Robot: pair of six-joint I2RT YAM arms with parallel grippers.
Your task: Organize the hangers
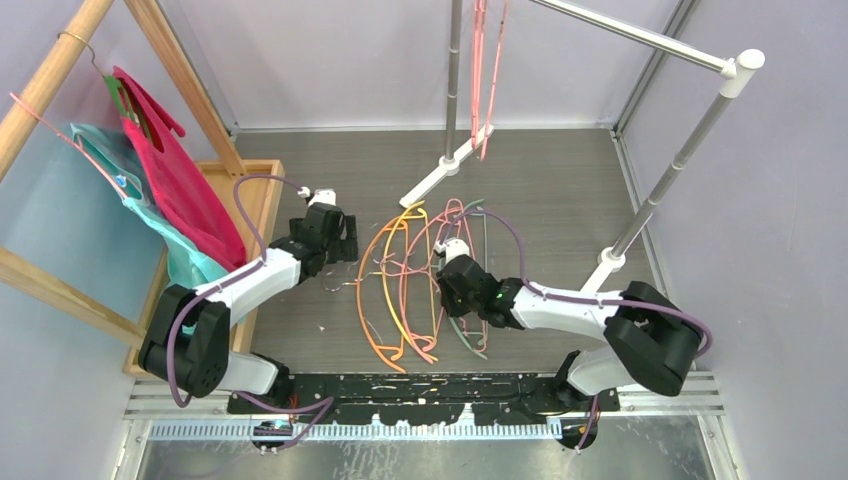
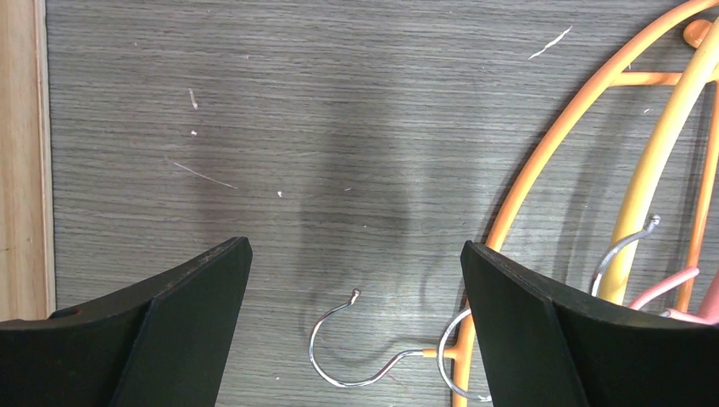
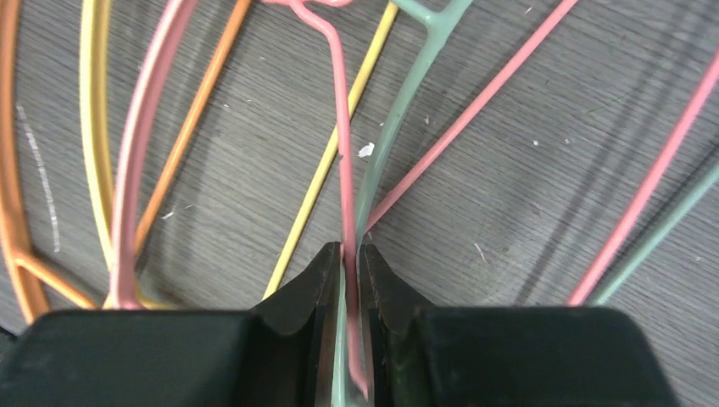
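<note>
Several hangers [image 1: 410, 285] lie fanned on the grey floor: orange, yellow, pink and pale green. My right gripper [image 1: 452, 262] sits low over them. In the right wrist view its jaws [image 3: 350, 254] stand only a narrow slit apart, closed on a thin pink hanger [image 3: 343, 153] wire, with a pale green hanger [image 3: 398, 102] wire beside it in the slit. My left gripper [image 1: 340, 240] hovers left of the pile, wide open [image 2: 356, 254] and empty, above a metal hook [image 2: 339, 356] of an orange hanger [image 2: 551, 144]. More pink hangers [image 1: 485, 70] hang on the white rail.
The white rail [image 1: 640, 40] runs on grey poles at the back right, with a foot [image 1: 440, 175] behind the pile. A wooden rack [image 1: 60, 70] at left carries two hangers with red and teal cloth [image 1: 175, 190]. A wooden tray [image 1: 262, 190] lies beneath it.
</note>
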